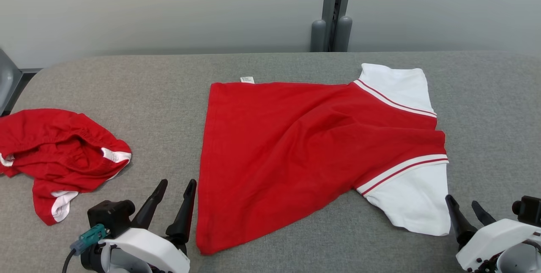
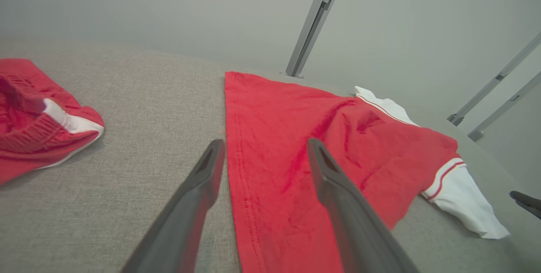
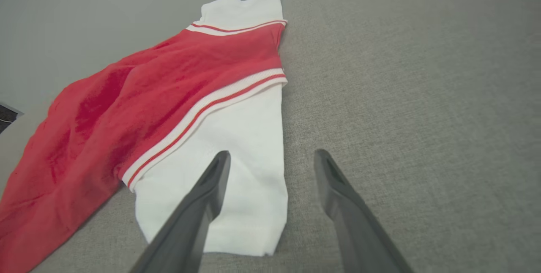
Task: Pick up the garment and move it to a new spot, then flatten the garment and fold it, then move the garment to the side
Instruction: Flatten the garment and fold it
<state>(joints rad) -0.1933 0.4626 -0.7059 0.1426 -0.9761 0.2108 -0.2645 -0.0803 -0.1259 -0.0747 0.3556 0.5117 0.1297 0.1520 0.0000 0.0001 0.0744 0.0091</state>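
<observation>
The garment (image 1: 304,146), a red shirt with white sleeves, lies spread on the grey table (image 1: 169,78), hem to the left and sleeves to the right. My left gripper (image 1: 174,190) is open at the hem's near corner, its fingers straddling the red edge (image 2: 241,167) in the left wrist view (image 2: 264,152). Beside the near white sleeve (image 1: 412,201) hovers my right gripper (image 1: 465,205), open, just right of the cuff; its wrist view (image 3: 272,165) has the left finger over the white sleeve (image 3: 241,146). Nothing is held.
A second red garment (image 1: 59,154) with white trim lies crumpled at the table's left edge, also seen in the left wrist view (image 2: 38,116). A grey post (image 1: 334,11) stands behind the table's far edge against a pale wall.
</observation>
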